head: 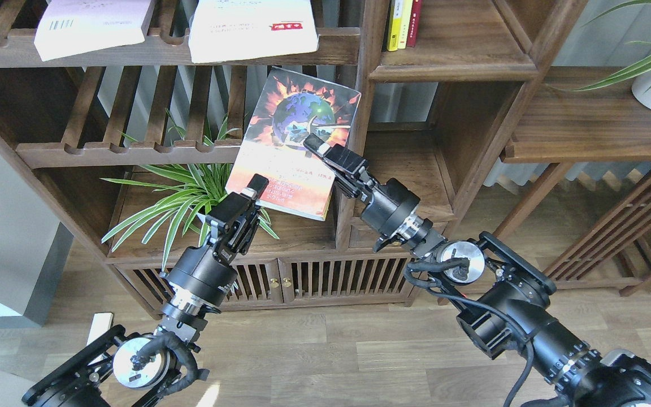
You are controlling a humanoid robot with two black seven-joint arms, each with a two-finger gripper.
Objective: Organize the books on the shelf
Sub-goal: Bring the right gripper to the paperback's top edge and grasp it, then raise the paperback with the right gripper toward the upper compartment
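1. red-orange book (294,141) tilted in front of the slatted rack (133,151), gripped from the right.
2. left gripper (256,186) is open at its lower edge; right gripper (315,144) pinches the cover.
3. two white books lie on the upper rack (161,51).

Perhaps home study: walnut bookcase (359,85), plants (190,198)

Red-orange book (294,144) blocks bay front; plant (187,195) crowds left; right shelf (410,169) open
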